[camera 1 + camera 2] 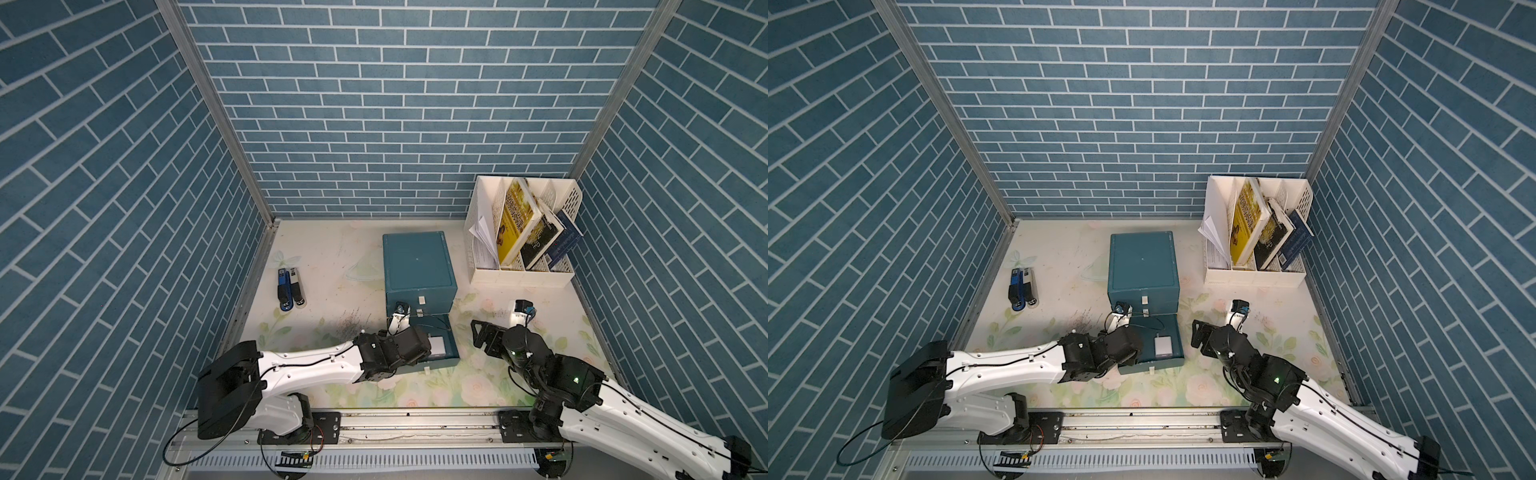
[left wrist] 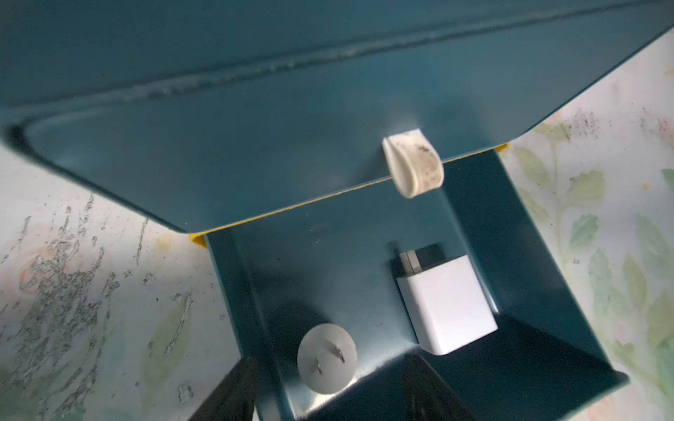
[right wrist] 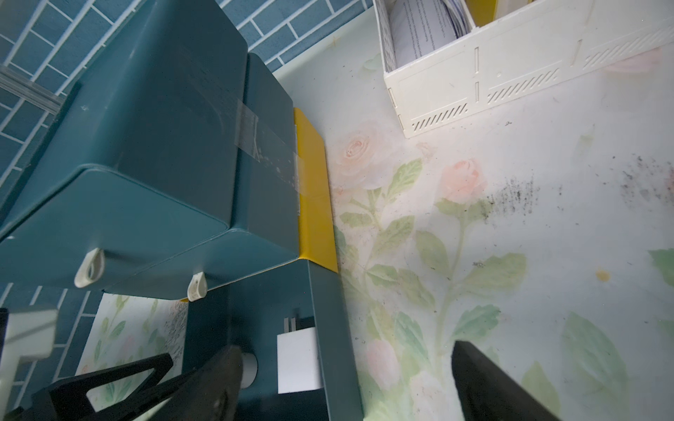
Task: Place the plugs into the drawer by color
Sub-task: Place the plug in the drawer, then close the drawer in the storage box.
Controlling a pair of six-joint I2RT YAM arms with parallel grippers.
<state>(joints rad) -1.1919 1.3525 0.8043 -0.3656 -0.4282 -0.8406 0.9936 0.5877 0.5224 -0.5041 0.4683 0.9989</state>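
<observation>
A dark teal drawer cabinet point(image 1: 417, 266) is standing mid-table on a flowered table cover point(image 1: 332, 257). Its bottom drawer point(image 1: 1177, 332) is pulled out toward the arms, while the two drawers above are sitting closed. The left gripper point(image 2: 330, 362) is hanging over the open drawer with its jaws spread. A white plug point(image 2: 327, 350) is sitting between them, prongs pointing up, and neither finger appears to be touching it. It is resting on the drawer floor. A second white plug point(image 2: 446, 306) is lying flat near it, close to the drawer's side wall, with its prongs pointing toward the cabinet. No pink or green plugs are showing anywhere. The right gripper point(image 3: 344, 364) is waiting just beside the drawer, jaws wide and holding nothing. Two staplers point(image 1: 291, 289) are lying well apart from the cabinet, near the left wall. A white book rack point(image 1: 519, 276) is standing in the far right corner.

These plugs are looking light, hard and glossy, so I am judging them slippery at the rounded corners. Pinching across two flat opposite sides, clear of the stiff prongs, seems safest.
</observation>
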